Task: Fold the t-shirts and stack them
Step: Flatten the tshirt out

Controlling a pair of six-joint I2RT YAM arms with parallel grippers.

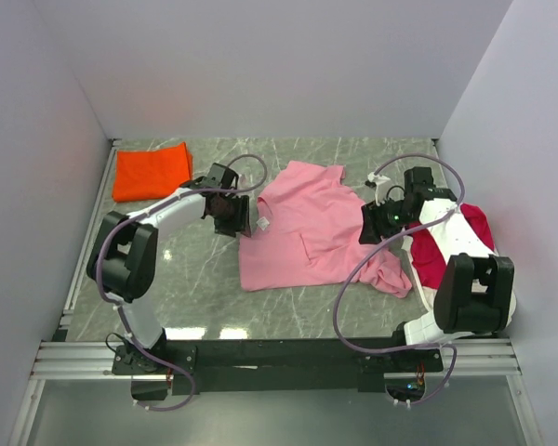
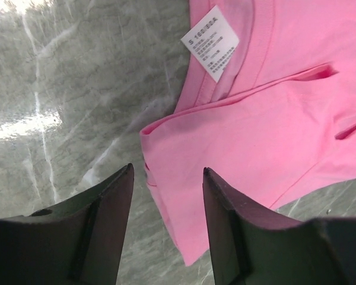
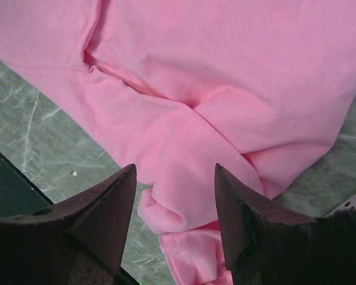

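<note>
**Pink t-shirt** (image 1: 298, 232): lies mostly flat on the worktop (image 1: 195, 279), between the two sets of jaws.

**Left jaws:** spread, nothing pinched. In the left wrist view a doubled corner of the pink cloth (image 2: 166, 139) sits just ahead of the tips and partly in the gap between them. The care label (image 2: 210, 43) lies further ahead.

**Right jaws:** spread, nothing pinched. The bunched sleeve (image 3: 184, 205) is rolled up directly between them, with flat pink cloth beyond.

**Handling (judgement):**
- The cloth is soft, light and limp. It will drape and trail when lifted, and probably slides easily on the smooth stone-look surface.
- The corner at the left jaws is the better hold. It is a clean folded edge, so one pinch should take both layers.
- The roll at the right jaws is thick and loose. A pinch there may catch only an outer fold and leave the sleeve tangled.

**Around:**
- The orange-red t-shirt (image 1: 151, 174), folded square, lies well away from the left jaws on their outer side.
- The crimson t-shirt (image 1: 426, 258) lies just outside the right jaws, partly hidden under that arm. I cannot tell cream cloth from the white arm casing there.
- The right arm's cable (image 1: 353, 279) loops over the pink shirt's near corner and could snag it.
</note>
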